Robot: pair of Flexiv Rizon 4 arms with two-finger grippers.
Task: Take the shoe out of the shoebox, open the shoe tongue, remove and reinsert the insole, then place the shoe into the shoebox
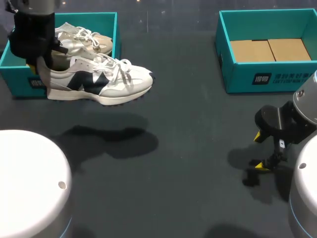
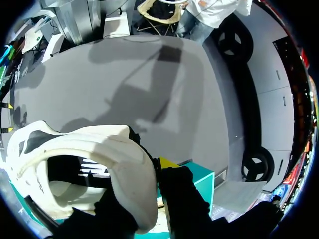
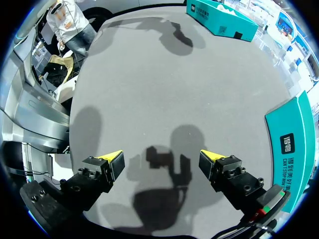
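Shoe [image 1: 99,79] hangs above the table [image 1: 188,124], just in front of the shoebox [image 1: 20,82], pinched at its heel by the left hand [image 1: 38,69]. The right hand [image 3: 162,162] hovers wide open, well apart. Lower the shoe level, sole down, before letting go.

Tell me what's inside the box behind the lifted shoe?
Another pale shoe lies in the left shoebox. The lifted shoe and my left arm cover the rest of its inside.
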